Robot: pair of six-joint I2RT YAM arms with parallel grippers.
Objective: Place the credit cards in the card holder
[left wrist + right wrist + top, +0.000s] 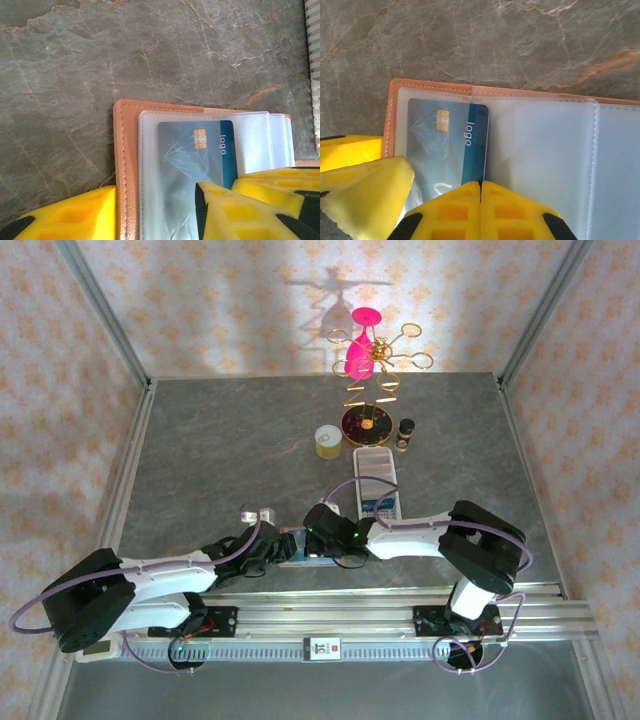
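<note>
**Grey veined tabletop (230, 440), two arms meeting at lower centre**

Walls on three sides are papered with a pale orange motif.

Top view:
- The card holder (298, 546) lies open at lower centre of the frame, between the left gripper (262, 554) and the right gripper (325, 537).
- A long white tray (377, 478) sits just above and right of it.
- A gold stand (368, 390) with a pink glass is at upper centre.

Left wrist view:
- The card holder (125, 160) has a tan cover, with clear sleeves fanned toward frame right.
- A blue credit card (187, 160), chip toward the top, sits under the first sleeve. Its darker strip marked "logo" is uncovered.
- Left gripper (155, 200): jaws partly apart. One finger is at lower left, right against the cover's left edge. The other is over the card's lower right. I cannot tell whether they press on the holder.

Right wrist view:
- Right gripper (480, 190): jaws closed tight, tips meeting at the bottom of the credit card's (445, 145) right edge. I cannot tell whether the card edge is nipped between them.
</note>
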